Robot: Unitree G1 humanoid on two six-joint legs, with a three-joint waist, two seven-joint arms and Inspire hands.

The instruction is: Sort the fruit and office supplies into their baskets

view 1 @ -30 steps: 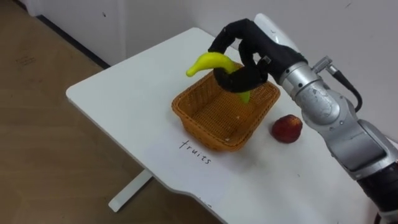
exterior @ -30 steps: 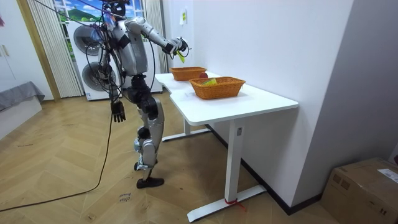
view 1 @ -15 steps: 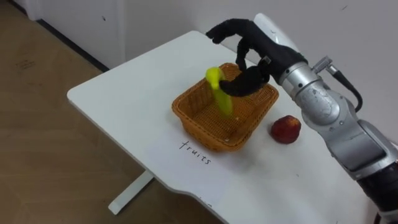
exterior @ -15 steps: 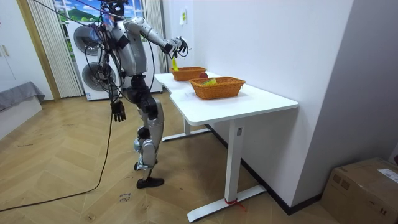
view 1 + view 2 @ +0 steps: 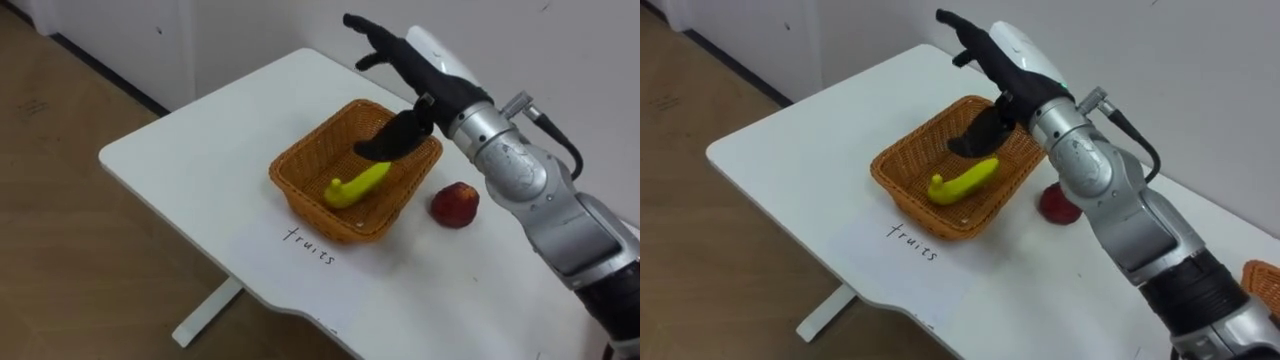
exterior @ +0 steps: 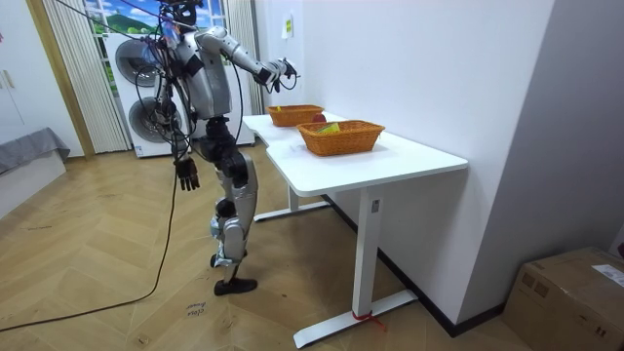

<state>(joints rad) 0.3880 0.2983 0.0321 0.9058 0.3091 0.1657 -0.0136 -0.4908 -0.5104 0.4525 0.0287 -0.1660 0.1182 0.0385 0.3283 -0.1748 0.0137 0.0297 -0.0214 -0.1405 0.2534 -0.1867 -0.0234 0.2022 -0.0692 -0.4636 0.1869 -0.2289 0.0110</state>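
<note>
A yellow banana [image 5: 358, 184] lies inside the brown wicker fruit basket [image 5: 310, 165] on the white table [image 5: 200, 140]. My right hand [image 5: 400, 62] hovers above the basket's far side, fingers spread straight and open, holding nothing. A red apple [image 5: 454, 204] sits on the table just right of the basket. In the right eye view the banana [image 5: 963, 181] rests in the basket [image 5: 902, 165] below my right hand [image 5: 990, 52], with the apple [image 5: 1054, 205] partly behind my forearm. In the room view my left hand [image 6: 185, 175] hangs at my side.
A handwritten label [image 5: 312, 246] is on the table in front of the basket. The room view shows a second wicker basket [image 6: 340, 136] on the nearer table, and a washing machine [image 6: 141, 107] behind me. The table edge [image 5: 160, 190] falls off to wooden floor on the left.
My right hand let go of the banana, which dropped into the basket. The fingers went from curled round it to straight and spread.
</note>
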